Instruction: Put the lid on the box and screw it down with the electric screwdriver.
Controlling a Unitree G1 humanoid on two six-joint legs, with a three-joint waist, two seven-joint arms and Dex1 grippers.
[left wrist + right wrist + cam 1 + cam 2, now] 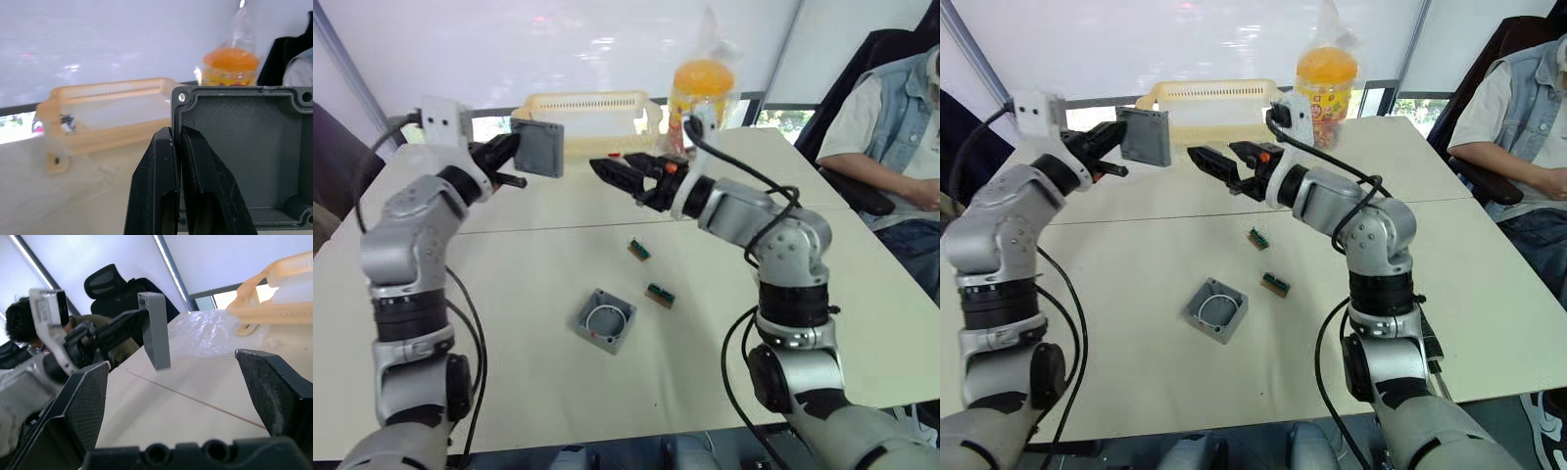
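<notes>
Nearest on the pale table [724,333], the box [605,320] is seen standing open side up, a white wire loop visible inside it, apart from both arms. Just beyond it and a little to the right, a small green-brown block [660,294] is laid on the table, and a second block [639,250] is found farther back again; neither touches the box.

Above the middle of the table, both arms are raised and turned toward each other. The lid [538,147] is held upright in the air by the left gripper [516,154], well above the tabletop and well apart from the box. In the left wrist view, the two black fingers [195,196] are pressed together on the edge of the lid [244,156], whose hollow inner face with its raised rim and corner screw holes is turned toward that camera. The right gripper [607,171] is pointed at the lid from the right, a gap being left between them. In the right wrist view its fingers [78,416] are spread wide with nothing between them, and the lid [156,330] is seen edge-on beyond.

At the far side of the table, a pale yellow basket [592,113] is set, with a jar [703,88] with an orange lid, wrapped in clear plastic, to its right. A seated person [891,127] in a denim vest is seen at the far right.
</notes>
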